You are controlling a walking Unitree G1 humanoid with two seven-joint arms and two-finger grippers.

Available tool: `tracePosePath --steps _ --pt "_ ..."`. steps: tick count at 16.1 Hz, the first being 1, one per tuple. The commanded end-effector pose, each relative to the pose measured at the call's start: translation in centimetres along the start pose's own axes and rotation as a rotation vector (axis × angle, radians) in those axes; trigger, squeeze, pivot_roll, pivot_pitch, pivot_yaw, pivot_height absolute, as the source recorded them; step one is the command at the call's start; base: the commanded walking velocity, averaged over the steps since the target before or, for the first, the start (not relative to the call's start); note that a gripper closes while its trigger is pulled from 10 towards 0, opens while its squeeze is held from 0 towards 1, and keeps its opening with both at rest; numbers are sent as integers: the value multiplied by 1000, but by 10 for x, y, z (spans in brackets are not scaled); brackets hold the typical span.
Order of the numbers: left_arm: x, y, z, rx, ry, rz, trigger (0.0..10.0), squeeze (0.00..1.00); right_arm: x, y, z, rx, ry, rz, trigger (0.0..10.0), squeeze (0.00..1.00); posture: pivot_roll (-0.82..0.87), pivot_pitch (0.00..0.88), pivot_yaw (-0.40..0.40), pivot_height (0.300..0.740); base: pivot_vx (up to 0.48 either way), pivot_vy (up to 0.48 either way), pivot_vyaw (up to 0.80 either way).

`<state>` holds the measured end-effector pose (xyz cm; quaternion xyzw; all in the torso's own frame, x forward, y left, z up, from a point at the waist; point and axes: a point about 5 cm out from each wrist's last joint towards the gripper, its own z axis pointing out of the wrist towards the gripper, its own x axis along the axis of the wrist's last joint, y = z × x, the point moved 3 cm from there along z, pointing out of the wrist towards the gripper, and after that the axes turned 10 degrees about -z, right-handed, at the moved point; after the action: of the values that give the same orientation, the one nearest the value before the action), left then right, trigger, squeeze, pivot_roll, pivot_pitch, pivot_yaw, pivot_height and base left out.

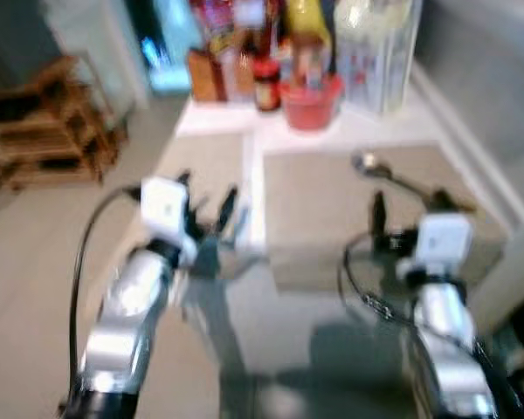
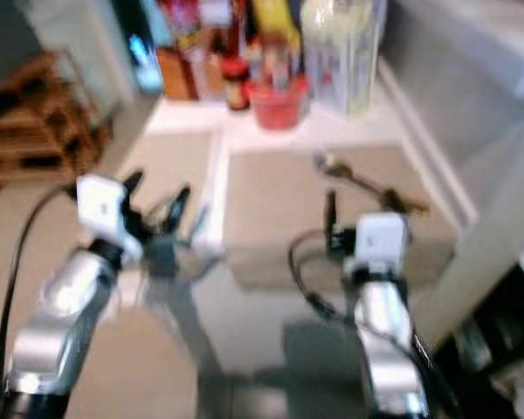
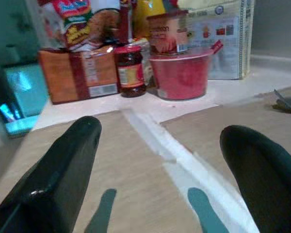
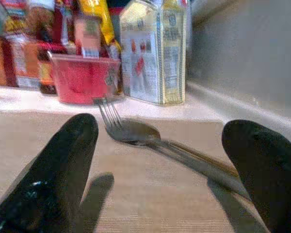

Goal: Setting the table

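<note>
**Both pincers spread over the placemats; fork and spoon ahead of the right one**

Far left of the frame: wooden rack [image 1: 48, 122] on the floor. Left pincer [image 1: 208, 206], left of centre, fingers spread wide, hovering above the left placemat [image 1: 211, 161] near the white strip of worktop [image 1: 258, 188] between the mats. Top centre, at the back of the worktop: jar [image 3: 130, 69], red bowl [image 1: 312, 100], pale printed carton [image 4: 153, 51], other packets blurred. Right pincer [image 4: 160, 160], lower right, fingers spread, low over the right placemat [image 1: 319, 201], holding nothing. Fork [image 4: 117, 124] and spoon [image 4: 140, 132] lie together on that mat just ahead of it, handles running right.
</note>
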<state>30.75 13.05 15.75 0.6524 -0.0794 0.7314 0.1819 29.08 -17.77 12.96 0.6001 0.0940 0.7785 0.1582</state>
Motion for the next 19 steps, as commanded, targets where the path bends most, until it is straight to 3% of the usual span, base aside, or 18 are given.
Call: tracePosePath --steps 1,5,13,19 --pt "1 5 3 -12 6 -5 10000 0 -4 8 -1 -21 -14 -16 10000 0 -173 0 117 740 0 0 0" --pt "1 3 5 3 -3 -1 10000 0 -2 7 2 -17 -6 -14 10000 0 -175 0 117 740 0 0 0" --pt "-1 -3 6 41 -5 -13 10000 0 -3 -2 11 35 -16 -7 10000 0 -165 0 113 740 340 -333 0" --pt "-5 -5 7 69 -18 -29 10000 0 -2 -16 20 162 -32 5 10000 0 -168 0 110 740 127 -94 0"
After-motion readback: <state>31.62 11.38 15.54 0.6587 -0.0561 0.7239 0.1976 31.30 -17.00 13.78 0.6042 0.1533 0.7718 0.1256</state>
